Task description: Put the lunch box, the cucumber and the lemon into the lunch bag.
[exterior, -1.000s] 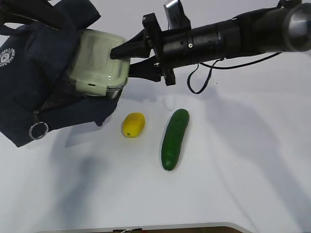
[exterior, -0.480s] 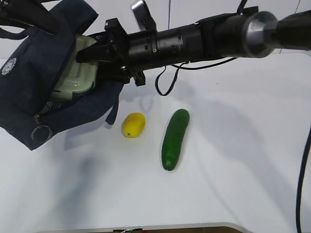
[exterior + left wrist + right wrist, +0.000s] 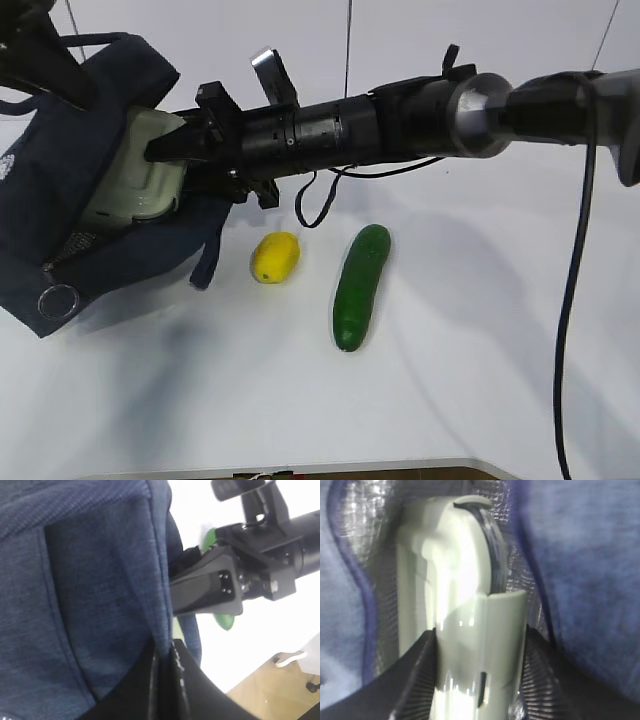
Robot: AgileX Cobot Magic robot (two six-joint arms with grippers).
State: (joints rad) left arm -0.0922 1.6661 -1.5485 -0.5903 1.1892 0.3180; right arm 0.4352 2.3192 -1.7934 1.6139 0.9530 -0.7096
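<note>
The lunch box point(image 3: 135, 180), clamped in the right gripper point(image 3: 165, 150), sits partway inside the lunch bag point(image 3: 60, 230) (left gripper point(image 3: 167, 680) pinching its fabric), while lemon point(image 3: 274, 257) and cucumber point(image 3: 359, 285) wait mid-table.

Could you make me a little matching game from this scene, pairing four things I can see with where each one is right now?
Things:
1. lunch box
2. lemon
3. cucumber
4. lunch bag

Places or states:
A. lying on the white table, furthest right of the four
B. held open at its edge by the left gripper
C. clamped in the right gripper, partly inside the bag's mouth
D. lying on the table between the bag and the long green vegetable

Pairs: 1-C, 2-D, 3-A, 4-B
</note>
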